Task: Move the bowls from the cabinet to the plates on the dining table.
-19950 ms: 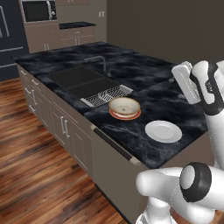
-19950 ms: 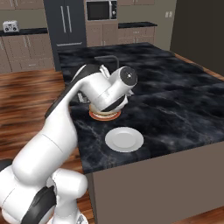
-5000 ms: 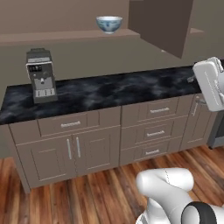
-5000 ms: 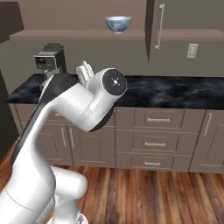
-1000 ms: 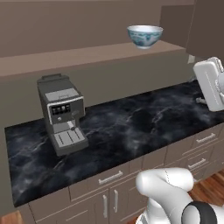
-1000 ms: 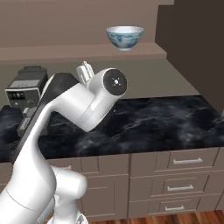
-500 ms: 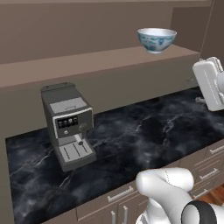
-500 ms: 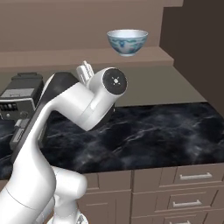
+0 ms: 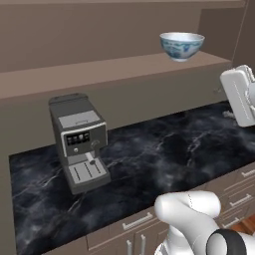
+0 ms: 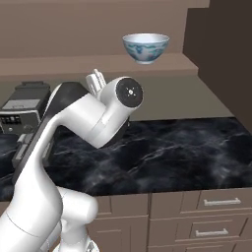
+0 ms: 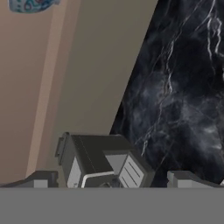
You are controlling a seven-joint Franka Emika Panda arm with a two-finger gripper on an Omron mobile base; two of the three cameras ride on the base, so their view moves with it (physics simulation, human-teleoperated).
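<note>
One bowl (image 9: 182,45), white with blue floral pattern, sits upright on the brown shelf (image 9: 99,69), toward the shelf's right end, near the dark cabinet side panel (image 10: 221,54). Also seen in the right base view (image 10: 145,47) and clipped at the top-left corner of the hand view (image 11: 30,4). Nothing is touching the bowl.

The arm (image 10: 88,123) is folded: it rises from the base, elbows up, and the hand is held high below and in front of the bowl. In the left base view the white hand block (image 9: 240,95) sits right of and lower than the bowl, well apart from it. The gripper (image 11: 113,181) has its jaws spread wide, fingertips (image 11: 39,179) at both sides of the hand view's bottom edge, nothing between them (empty grip). The hand camera is rolled, so the shelf runs as a vertical band there.

Relative to the bowl: one coffee machine (image 9: 79,142) stands on the tabletop (image 9: 164,159) below and well to the left, under the shelf. The tabletop is black marble with white veins. Below it are taupe drawer fronts (image 10: 216,211) with short silver handles (two handles visible in the right base view).

Count: 1 bowl, 1 coffee machine, 1 shelf, 1 gripper.
</note>
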